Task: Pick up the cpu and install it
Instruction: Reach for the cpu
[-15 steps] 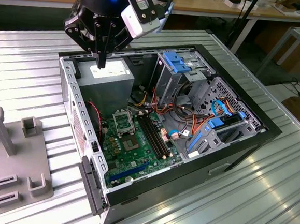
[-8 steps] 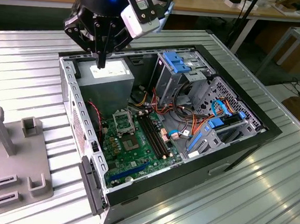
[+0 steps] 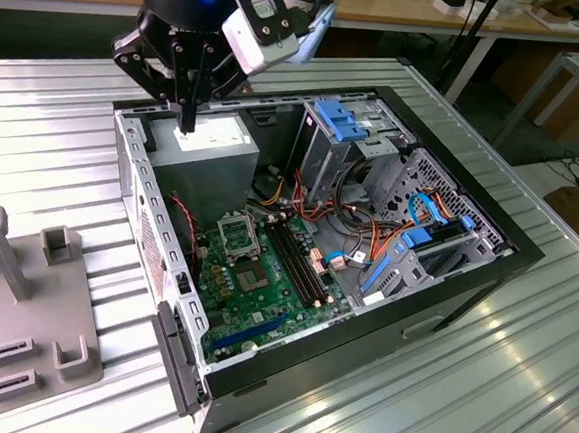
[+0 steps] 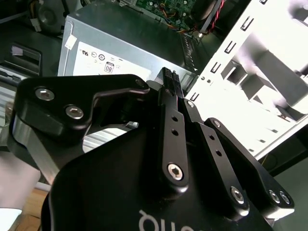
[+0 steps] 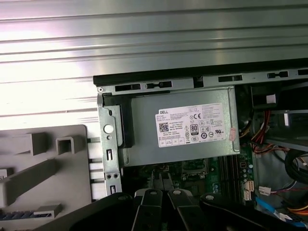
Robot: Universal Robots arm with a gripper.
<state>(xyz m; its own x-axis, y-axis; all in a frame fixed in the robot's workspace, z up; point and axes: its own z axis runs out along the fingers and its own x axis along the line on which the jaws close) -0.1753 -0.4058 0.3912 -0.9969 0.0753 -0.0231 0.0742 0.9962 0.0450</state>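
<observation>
Nearest: gripper [image 4: 168, 77] — black linkage closest to the lens in both wrist views, fingers pressed together with nothing seen between them. It hangs over the grey power supply box [image 3: 210, 145], above its white label [image 5: 197, 126]. Computer case [image 3: 512, 252] lies open on the ribbed metal table [image 3: 56, 128], with the green motherboard [image 3: 262, 305] on its floor. Task piece: cpu [image 3: 255, 278] — not made out in any view; the small grey square on the motherboard is its socket, just beside the raised silver frame and well apart from the gripper. Grey fixture [image 3: 22, 306] sits on the table at the exterior view's left.
</observation>
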